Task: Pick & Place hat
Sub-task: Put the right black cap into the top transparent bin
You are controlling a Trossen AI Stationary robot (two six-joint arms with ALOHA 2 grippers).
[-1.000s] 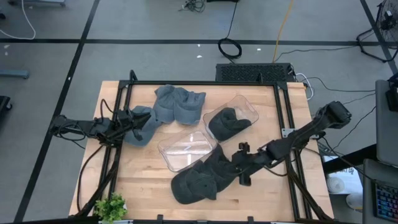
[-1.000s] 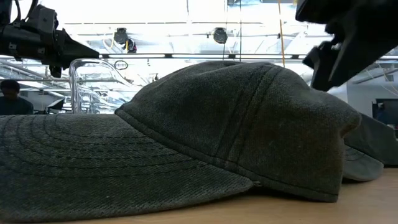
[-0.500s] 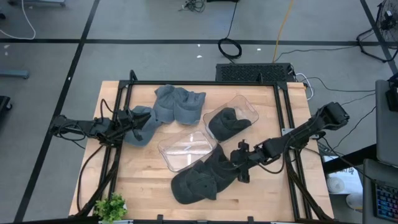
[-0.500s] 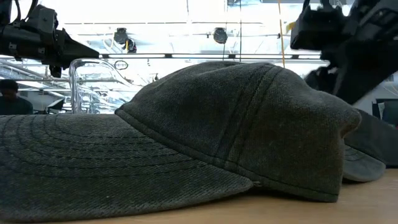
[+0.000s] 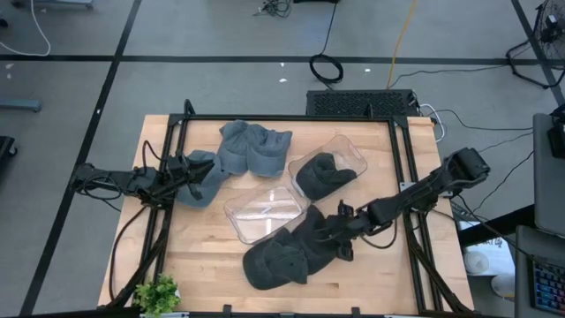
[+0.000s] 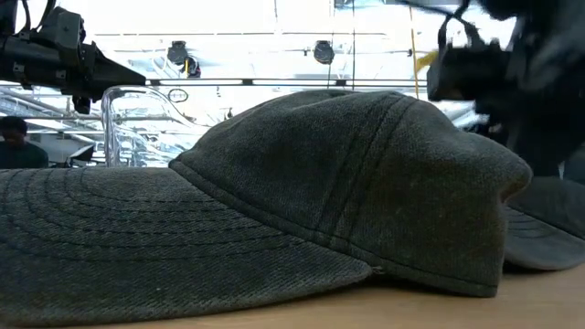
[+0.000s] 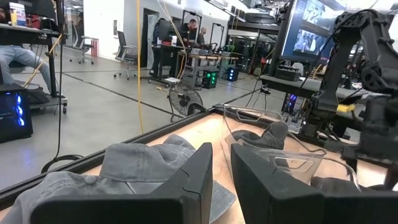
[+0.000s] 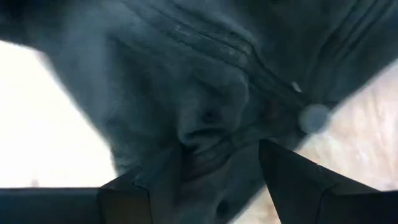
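Observation:
Two dark grey caps lie overlapping on the table near its front: one (image 5: 275, 261) close to the near edge, also filling the low view (image 6: 302, 201), and one (image 5: 311, 231) just behind it. My right gripper (image 5: 334, 235) is open, low over the back cap; in its wrist view (image 8: 205, 186) its fingers stand on either side of a bunched ridge of the cap's crown (image 8: 208, 134). My left gripper (image 5: 187, 170) is slightly open and waits at the table's left, above a blue-grey hat (image 5: 203, 179). My right gripper comes at the dark cap's crown (image 8: 208, 134) from above and from the table's right, slanting down. Its open fingers (image 8: 292, 177) stand either side of a fold of cloth. I cannot tell whether they touch it. The cap lies on the table.
A clear bin (image 5: 263, 212) lies at the table's middle, beside the dark caps. A second clear bin (image 5: 351, 152) behind it holds a dark hat (image 5: 322, 175). More blue-grey hats (image 5: 254, 146) lie at the back. A small plant (image 5: 157, 294) stands at the front left corner.
My right gripper has gone down, onto the back dark cap, staying open. The caps have kept their places.

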